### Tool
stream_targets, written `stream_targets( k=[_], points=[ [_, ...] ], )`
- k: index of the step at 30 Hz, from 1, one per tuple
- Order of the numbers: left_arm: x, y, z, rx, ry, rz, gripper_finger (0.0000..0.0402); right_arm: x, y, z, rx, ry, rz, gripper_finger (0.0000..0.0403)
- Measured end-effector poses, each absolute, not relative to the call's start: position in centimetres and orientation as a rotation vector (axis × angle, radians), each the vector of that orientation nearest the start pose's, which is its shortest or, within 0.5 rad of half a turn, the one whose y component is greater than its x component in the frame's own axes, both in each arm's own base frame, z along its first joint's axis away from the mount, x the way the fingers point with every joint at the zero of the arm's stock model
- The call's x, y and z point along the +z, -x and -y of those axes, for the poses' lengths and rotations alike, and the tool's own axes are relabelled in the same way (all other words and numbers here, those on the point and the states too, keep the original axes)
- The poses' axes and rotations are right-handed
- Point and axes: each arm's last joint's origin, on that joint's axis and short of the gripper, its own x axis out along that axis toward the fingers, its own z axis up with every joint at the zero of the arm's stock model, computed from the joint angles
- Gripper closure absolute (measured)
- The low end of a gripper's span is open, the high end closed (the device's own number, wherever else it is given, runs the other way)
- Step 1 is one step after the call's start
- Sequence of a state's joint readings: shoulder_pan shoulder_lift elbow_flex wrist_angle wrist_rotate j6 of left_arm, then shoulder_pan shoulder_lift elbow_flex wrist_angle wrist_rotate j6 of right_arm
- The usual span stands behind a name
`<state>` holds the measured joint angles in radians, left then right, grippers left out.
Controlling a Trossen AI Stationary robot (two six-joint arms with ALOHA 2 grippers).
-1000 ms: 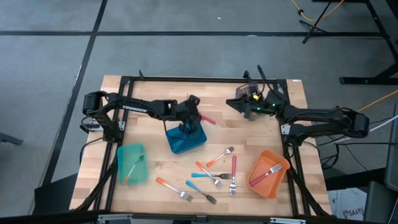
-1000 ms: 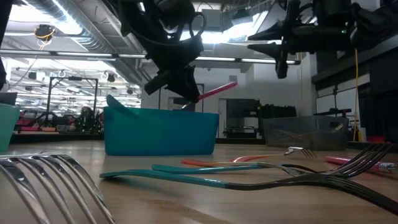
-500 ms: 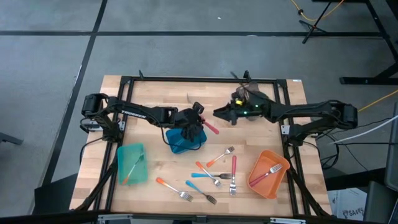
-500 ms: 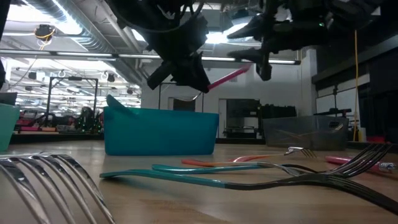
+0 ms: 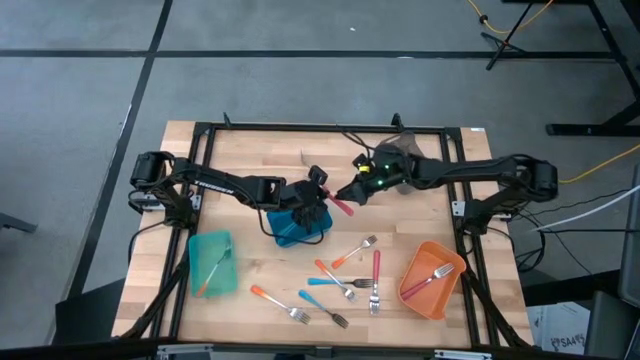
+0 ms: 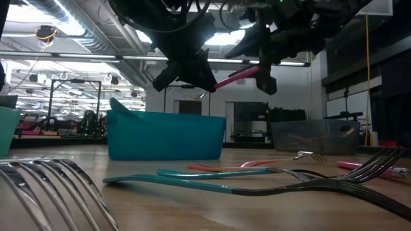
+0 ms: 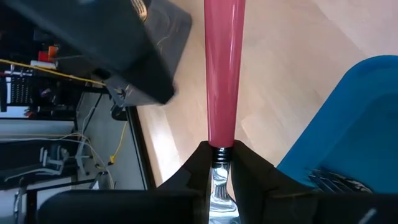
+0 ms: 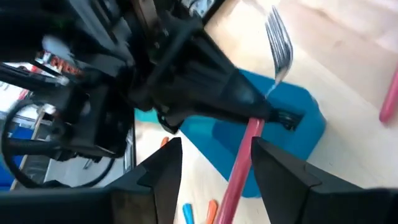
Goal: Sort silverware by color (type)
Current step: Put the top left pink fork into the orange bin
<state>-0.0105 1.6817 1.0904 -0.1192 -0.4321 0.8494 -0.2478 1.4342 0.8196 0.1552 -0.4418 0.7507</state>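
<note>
**A:** So where is the pink-handled metal fork [image 5: 341, 206] just now?

**B:** Held in the air above the blue rectangular bin [image 5: 298, 228], mid-table. The left gripper [image 5: 318, 197] pinches it at the neck where the silver metal meets the handle, and the pink handle sticks out to the right, tilted upward in the low view.

**A:** And the right gripper [image 5: 347, 194]?

**B:** Right at the handle's free end, coming from the right. Its two fingers are spread, one on each side of the handle in its own wrist view, not touching as far as I can judge. The handle's long axis runs straight between them, so this looks like a handover, and closing would catch it.

**A:** Anything hidden?

**B:** The fork's tines are in plain view, sticking out past the left gripper. The blue bin's contents are unclear. Other forks lie loose on the wooden table [image 5: 250, 160], nearer, with one in the orange bin [image 5: 418, 292]
</note>
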Motion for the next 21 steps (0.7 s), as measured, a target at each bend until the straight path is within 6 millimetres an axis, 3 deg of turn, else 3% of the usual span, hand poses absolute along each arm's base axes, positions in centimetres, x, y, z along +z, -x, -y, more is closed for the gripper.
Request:
stream_targets(
  k=[15,21],
  points=[
    [21.8,-35.8,-0.9,0.087,-0.959,-0.836,0.0363,21.8,-30.0,6.2,0.027,-0.918,-0.563,0.0219],
    [21.8,-35.8,-0.9,0.087,-0.959,-0.835,0.0363,21.3,-30.5,4.7,0.066,-0.906,-0.597,0.0219]
  ],
)
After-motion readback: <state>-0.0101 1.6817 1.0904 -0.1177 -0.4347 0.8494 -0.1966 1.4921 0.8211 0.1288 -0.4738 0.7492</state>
